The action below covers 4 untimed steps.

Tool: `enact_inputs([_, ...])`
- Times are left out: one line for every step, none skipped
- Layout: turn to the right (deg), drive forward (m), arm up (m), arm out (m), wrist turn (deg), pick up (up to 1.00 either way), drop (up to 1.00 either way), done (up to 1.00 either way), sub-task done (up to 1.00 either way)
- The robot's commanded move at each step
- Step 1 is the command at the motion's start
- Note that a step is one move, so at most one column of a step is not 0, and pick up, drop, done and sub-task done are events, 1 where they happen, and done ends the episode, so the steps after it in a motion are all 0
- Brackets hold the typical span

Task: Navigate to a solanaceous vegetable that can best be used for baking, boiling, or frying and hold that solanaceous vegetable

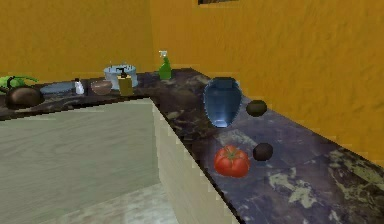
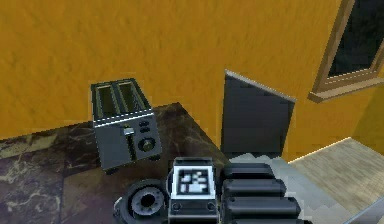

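Potato beside tomato on counter, vase behind. Gripper low near toaster; can't tell if holding anything.

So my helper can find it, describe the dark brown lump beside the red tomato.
On the dark marbled countertop along the orange wall, find the tall blue vase. Nearer than it lies a round red tomato, with the small dark brown rounded lump just right of it. Its lookalike, another brown lump, sits farther back beside the vase.
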Motion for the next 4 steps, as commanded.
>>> enact_inputs([0.0,0.00,0.00,0.00,45.0,0.00,0.00,0.00,0.00])
enact_inputs([0.0,0.00,0.00,0.00,45.0,0.00,0.00,0.00,0.00])
enact_inputs([0.0,0.00,0.00,0.00,21.0,0.00,0.00,0.00,0.00])
enact_inputs([0.0,0.00,-0.12,0.00,0.0,0.00,0.00,0.00,0.00])
